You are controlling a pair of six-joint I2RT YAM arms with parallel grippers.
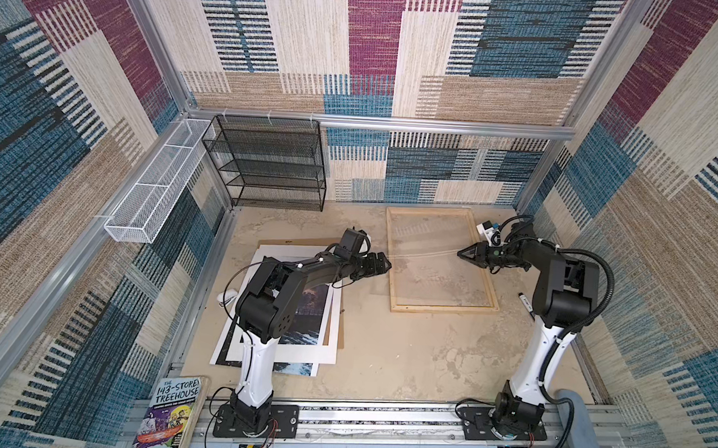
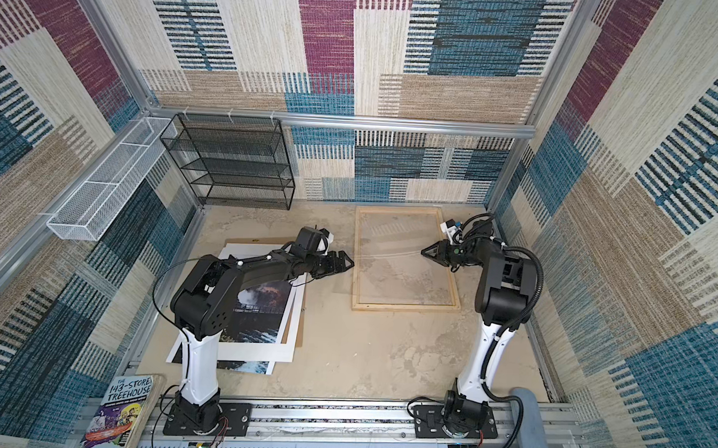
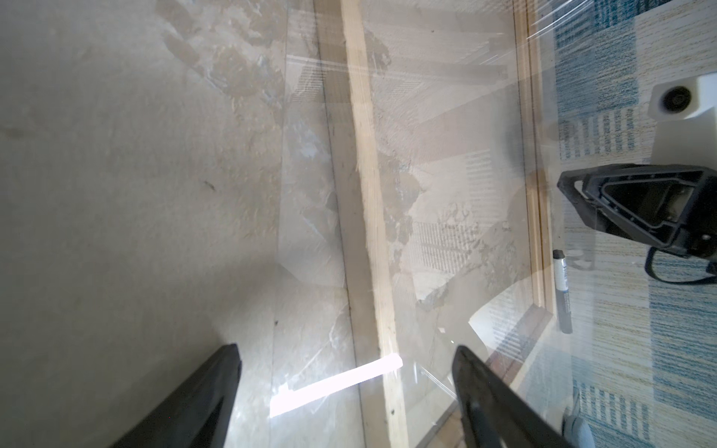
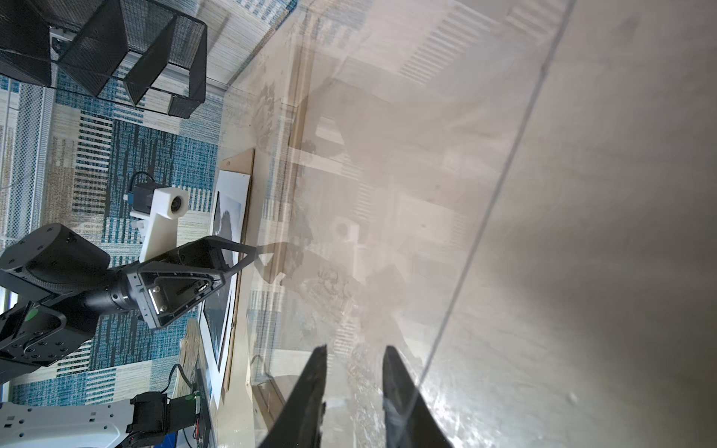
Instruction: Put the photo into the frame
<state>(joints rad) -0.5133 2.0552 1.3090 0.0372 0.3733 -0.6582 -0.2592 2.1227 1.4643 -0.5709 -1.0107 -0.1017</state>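
Observation:
The photo [image 1: 297, 367] [image 2: 246, 365] lies at the left of the table under a white mat [image 1: 285, 355], with its dark cliffs showing through the mat's window; my left arm hides much of it. The pale wooden frame [image 1: 445, 308] [image 2: 408, 307] [image 3: 368, 194] lies flat at the back right. A clear pane [image 1: 430, 274] rests across it and sticks out past its left rail. My left gripper [image 1: 385, 265] [image 2: 349, 264] [image 3: 345, 349] hangs open and empty over that left rail. My right gripper [image 1: 461, 253] [image 2: 425, 251] [image 4: 356, 348] is open just above the pane near the frame's right rail.
A brown backing board [image 1: 341, 328] lies beneath the mat and photo. A black marker [image 1: 526, 303] [image 3: 562, 291] lies right of the frame. A black mesh shelf [image 1: 268, 167] and a white wire basket [image 1: 155, 183] stand at the back left. A book [image 1: 170, 412] leans at the front left.

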